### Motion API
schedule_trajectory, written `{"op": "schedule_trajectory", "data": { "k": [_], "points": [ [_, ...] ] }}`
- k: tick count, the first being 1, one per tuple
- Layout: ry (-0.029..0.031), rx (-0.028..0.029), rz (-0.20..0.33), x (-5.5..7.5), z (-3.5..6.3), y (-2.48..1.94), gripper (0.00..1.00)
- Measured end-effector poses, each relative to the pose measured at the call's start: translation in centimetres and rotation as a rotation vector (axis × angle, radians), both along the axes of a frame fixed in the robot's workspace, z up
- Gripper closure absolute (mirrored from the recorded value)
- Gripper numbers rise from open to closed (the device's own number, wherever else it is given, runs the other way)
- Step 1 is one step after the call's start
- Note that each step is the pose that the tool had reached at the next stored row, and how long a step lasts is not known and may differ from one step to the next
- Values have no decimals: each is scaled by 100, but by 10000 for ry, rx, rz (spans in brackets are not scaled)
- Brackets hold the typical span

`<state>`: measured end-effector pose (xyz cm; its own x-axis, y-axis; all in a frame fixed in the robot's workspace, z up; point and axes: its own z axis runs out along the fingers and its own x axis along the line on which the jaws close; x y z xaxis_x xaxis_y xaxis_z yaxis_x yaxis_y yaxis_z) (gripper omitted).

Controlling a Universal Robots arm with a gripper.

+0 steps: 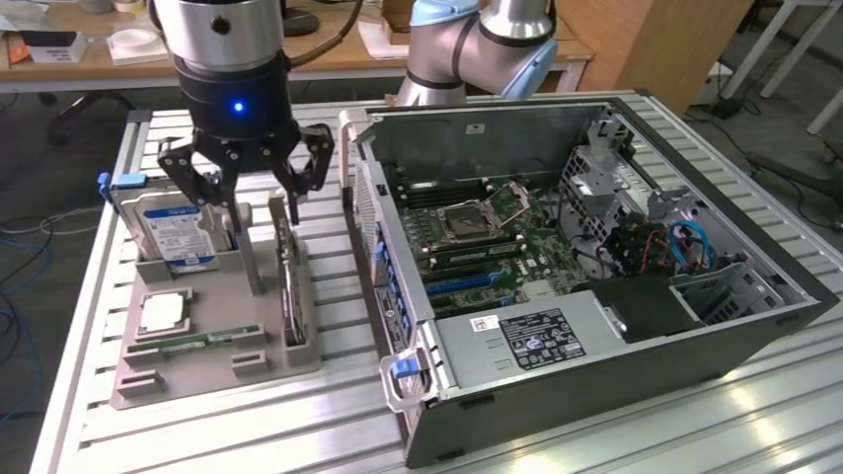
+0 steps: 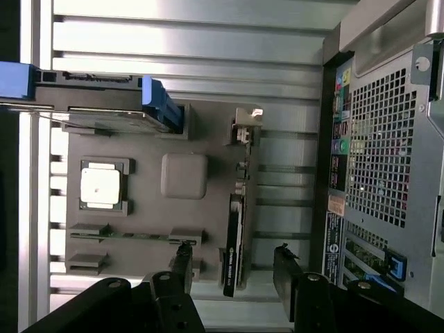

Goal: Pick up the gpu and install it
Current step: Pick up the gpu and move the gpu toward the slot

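Observation:
The gpu (image 1: 288, 286) stands on its long edge in a slot of the grey holder (image 1: 197, 367), thin and dark, with its silver bracket end up. My gripper (image 1: 260, 209) hangs open just above it, one finger on each side of the card's upper end and not touching it. In the wrist view the gpu (image 2: 235, 239) shows edge-on between my two black fingertips (image 2: 182, 258), which stand wide apart. The open computer case (image 1: 593, 247) lies on the exterior view's right, with its green motherboard (image 1: 488, 242) exposed.
The holder (image 2: 146, 208) also carries a silver hard drive with a blue label (image 1: 178, 232), a square processor (image 1: 161, 313) and a narrow green memory stick (image 1: 197, 339). The case's rear wall (image 2: 381, 139) stands close beside the holder. All rests on a slatted aluminium table (image 1: 264, 425).

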<state>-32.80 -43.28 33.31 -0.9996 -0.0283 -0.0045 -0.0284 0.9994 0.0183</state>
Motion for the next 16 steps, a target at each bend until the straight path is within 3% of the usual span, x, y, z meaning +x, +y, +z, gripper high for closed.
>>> {"op": "schedule_trajectory", "data": {
  "k": [16],
  "points": [
    [1,0,43,0,-290,-94,41]
  ]
}}
